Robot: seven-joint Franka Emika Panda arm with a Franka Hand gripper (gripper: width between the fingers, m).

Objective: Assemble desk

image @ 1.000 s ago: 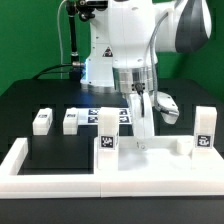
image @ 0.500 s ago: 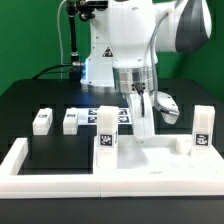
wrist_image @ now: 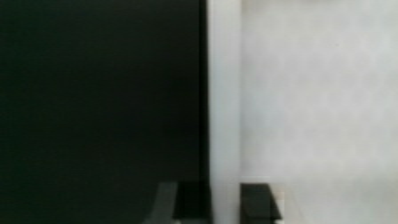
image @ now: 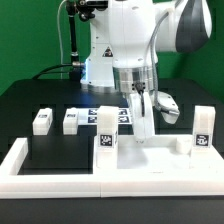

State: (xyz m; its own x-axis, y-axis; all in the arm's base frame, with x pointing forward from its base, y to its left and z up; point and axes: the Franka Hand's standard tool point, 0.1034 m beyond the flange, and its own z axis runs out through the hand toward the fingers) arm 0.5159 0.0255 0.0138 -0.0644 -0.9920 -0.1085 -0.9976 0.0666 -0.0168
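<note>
Starting at the table's (image: 30, 100) front edge, I see the long white border bars (image: 60, 183), square-edged and matte, meeting in a corner on the black surface. Just behind them lies the desk top (image: 150, 158), a smooth white plastic tray with a raised rim. Two block legs stand upright at its ends, the left upright leg (image: 105, 140) and the right upright leg (image: 203, 130), each wearing a black-and-white tag. I cannot tell how firmly they are seated.

The gripper (image: 143, 132) hangs straight down between them. In the wrist view its fingertips (wrist_image: 178, 203) are pinched almost together on a thin white edge, which I take to be the tray's rim.

It is a narrow, slick hold. I judge that a pull could let the tray pivot, slip free or jam against the bars.

Farther back, one loose leg (image: 42, 121) and a second loose leg (image: 72, 121) sit beside the marker board (image: 122, 116).
</note>
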